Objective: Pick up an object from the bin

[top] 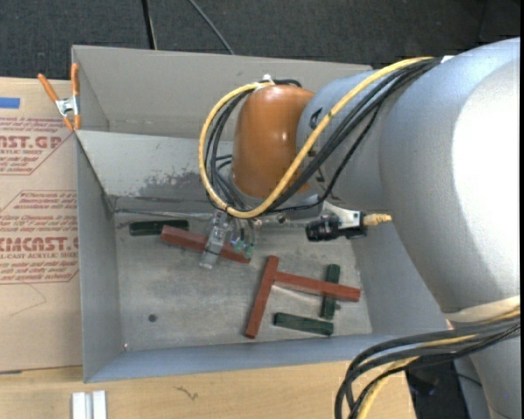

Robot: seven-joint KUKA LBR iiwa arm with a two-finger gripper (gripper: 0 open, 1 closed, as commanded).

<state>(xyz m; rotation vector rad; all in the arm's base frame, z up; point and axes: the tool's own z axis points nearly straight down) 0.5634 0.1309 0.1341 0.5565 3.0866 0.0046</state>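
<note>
Reddish-brown flat stick (182, 237) lies slanted at the back left of the grey metal bin (105, 304), with a short dark green bar (157, 228) just beside its upper end. The gripper (215, 253) sits over the stick's right half, apparently touching it. I cannot tell whether it is clamped or released.

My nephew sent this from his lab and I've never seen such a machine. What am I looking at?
One camera looks down, slightly sideways, on a grey metal bin. The big pale shape on the right is a robot arm; the orange cover and cables are parts of it. Its tool, the grasping end, is low over a red-brown stick at the bin's back left, beside a dark green stick. Two more red-brown sticks and two dark green ones lie front right. Whether the tool grips anything, I cannot tell.
</note>
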